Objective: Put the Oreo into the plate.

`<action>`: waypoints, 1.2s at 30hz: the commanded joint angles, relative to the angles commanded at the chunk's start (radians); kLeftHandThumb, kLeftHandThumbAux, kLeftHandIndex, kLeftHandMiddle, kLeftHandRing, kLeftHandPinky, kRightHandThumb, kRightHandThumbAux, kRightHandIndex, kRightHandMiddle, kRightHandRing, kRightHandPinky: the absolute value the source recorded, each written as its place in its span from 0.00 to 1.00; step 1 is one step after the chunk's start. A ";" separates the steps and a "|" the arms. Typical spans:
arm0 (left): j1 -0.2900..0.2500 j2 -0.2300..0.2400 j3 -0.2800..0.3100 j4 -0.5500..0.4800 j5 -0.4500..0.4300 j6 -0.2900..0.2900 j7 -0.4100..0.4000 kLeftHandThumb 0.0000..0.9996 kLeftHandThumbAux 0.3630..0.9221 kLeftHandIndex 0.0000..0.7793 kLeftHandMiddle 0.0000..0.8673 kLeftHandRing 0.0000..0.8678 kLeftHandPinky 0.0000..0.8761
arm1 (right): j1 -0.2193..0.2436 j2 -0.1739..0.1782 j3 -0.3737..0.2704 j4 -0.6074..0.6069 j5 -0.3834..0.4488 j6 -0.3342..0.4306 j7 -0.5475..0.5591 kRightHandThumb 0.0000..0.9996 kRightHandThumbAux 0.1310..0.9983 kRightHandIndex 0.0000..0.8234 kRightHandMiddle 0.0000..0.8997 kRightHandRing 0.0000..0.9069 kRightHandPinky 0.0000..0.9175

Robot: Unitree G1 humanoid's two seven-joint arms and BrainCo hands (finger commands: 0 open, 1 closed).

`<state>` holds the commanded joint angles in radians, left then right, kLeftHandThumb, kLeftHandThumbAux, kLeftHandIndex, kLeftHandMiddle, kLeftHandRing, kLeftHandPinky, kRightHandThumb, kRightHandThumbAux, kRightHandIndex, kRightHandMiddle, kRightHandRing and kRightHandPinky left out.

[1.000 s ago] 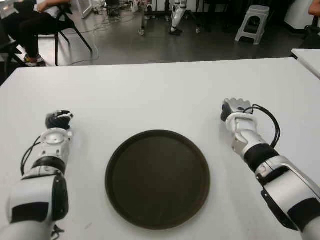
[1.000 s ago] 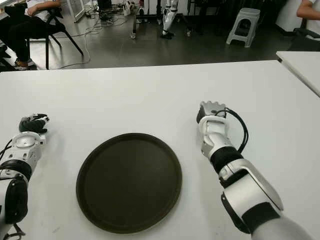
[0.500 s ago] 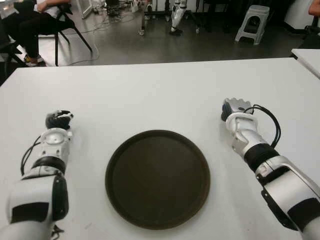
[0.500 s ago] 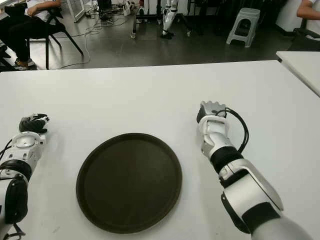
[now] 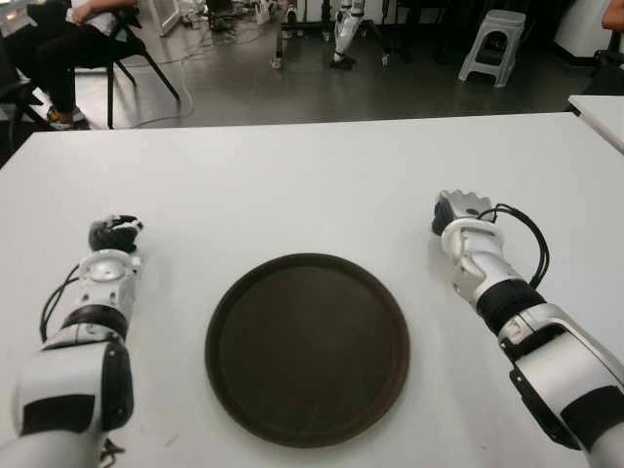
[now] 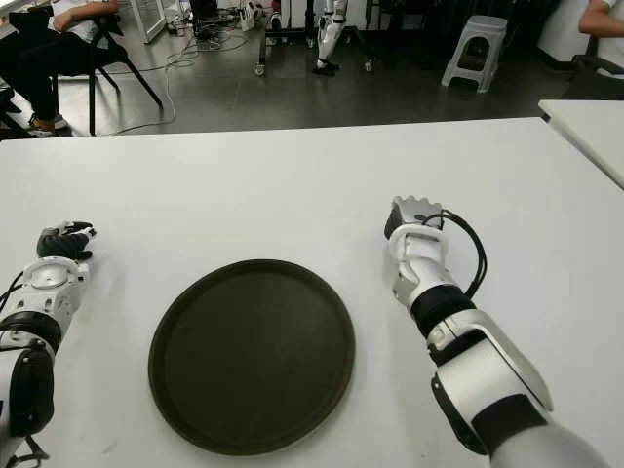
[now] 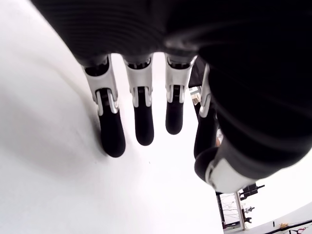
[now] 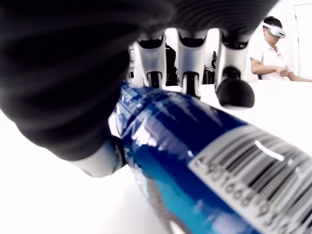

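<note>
My right hand (image 5: 458, 208) sat to the right of the plate (image 5: 307, 348), apart from its rim, and its fingers (image 8: 187, 66) were curled around the Oreo (image 8: 195, 161), a blue wrapped pack with a barcode. The pack lay across my palm, beneath the fingers and against the thumb, so I judged the hold was meant to keep the slippery wrapper from sliding once it was lifted. The plate lay bare and dark on the white surface (image 5: 312, 185), well short of my fingers, so the carry was not yet done. My left hand (image 5: 114, 232) showed to the left of the plate, its fingers (image 7: 112, 131) loosely extended and holding nothing, kept clear so the plate stayed open to the right hand.
</note>
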<state>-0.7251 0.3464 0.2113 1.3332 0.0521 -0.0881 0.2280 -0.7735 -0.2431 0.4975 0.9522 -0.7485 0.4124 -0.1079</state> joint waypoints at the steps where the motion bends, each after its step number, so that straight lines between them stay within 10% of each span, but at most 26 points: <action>1: 0.000 0.000 0.000 0.000 0.000 -0.001 0.000 0.68 0.65 0.51 0.22 0.24 0.25 | -0.001 -0.001 -0.002 -0.002 0.000 0.001 0.001 0.51 0.73 0.83 0.90 0.91 0.91; 36: 0.000 -0.003 0.001 -0.001 -0.002 -0.010 -0.008 0.68 0.65 0.51 0.19 0.21 0.24 | 0.081 -0.105 -0.094 -0.453 -0.013 0.027 0.013 0.50 0.73 0.80 0.90 0.90 0.88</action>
<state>-0.7255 0.3435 0.2122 1.3323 0.0499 -0.0983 0.2199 -0.6927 -0.3486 0.4034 0.4989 -0.7618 0.4392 -0.0954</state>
